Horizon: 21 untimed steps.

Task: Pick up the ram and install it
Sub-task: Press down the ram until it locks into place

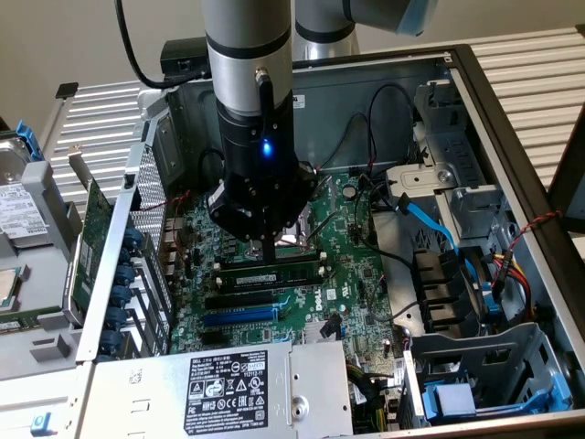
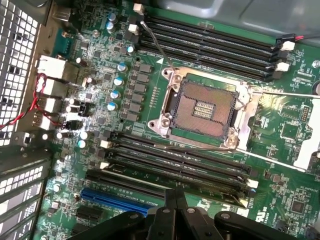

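The ram [image 1: 283, 273], a long thin green stick with black chips, stands on edge in one of the black memory slots [image 1: 265, 285] on the motherboard, just below the CPU socket [image 1: 297, 233]. My gripper [image 1: 262, 254] hangs straight down over the stick's middle, its fingertips at the top edge; I cannot tell whether they touch it. In the wrist view the gripper [image 2: 176, 196] is shut, fingers pressed together with nothing between them, over the row of black slots [image 2: 175, 160] beside the open CPU socket [image 2: 205, 107].
The open computer case [image 1: 512, 183] walls the board in on all sides. A power supply [image 1: 238, 389] lies in front, a blue cable [image 1: 430, 219] and drive cage [image 1: 484, 375] on the exterior view's right, a green expansion card [image 1: 91, 238] outside on the left.
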Tool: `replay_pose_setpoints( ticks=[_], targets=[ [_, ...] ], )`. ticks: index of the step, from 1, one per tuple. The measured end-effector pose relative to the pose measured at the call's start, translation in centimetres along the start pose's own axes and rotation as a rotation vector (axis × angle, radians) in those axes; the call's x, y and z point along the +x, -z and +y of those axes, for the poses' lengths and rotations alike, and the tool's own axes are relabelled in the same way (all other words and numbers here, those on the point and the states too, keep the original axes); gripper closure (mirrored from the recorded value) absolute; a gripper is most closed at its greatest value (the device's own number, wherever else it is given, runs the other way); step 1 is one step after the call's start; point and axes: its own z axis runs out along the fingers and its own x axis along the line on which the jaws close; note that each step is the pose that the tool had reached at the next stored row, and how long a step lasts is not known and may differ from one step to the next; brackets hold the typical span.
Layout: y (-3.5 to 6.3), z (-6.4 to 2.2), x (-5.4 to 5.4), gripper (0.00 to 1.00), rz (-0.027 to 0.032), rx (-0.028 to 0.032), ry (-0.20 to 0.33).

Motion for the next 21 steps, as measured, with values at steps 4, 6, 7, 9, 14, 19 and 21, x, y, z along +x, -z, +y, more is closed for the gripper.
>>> replay_pose_setpoints(
  ticks=[4,6,7,9,14,19,21],
  targets=[
    [-0.01,0.00,0.00,0.89,0.0005,-0.0010,-0.053],
    [-0.03,0.00,0.00,0.89,0.0007,-0.0016,-0.080],
    [-0.03,0.00,0.00,0.89,0.0008,-0.0018,-0.093],
    [-0.04,0.00,0.00,0.89,0.0009,-0.0023,-0.120],
    [-0.06,0.00,0.00,0.89,-0.0167,-0.0007,-0.161],
    [-0.06,-0.01,-0.01,0.89,-0.0422,0.0029,-0.177],
    [-0.06,-0.01,0.00,0.89,-0.0434,0.0044,-0.188]
  ],
)
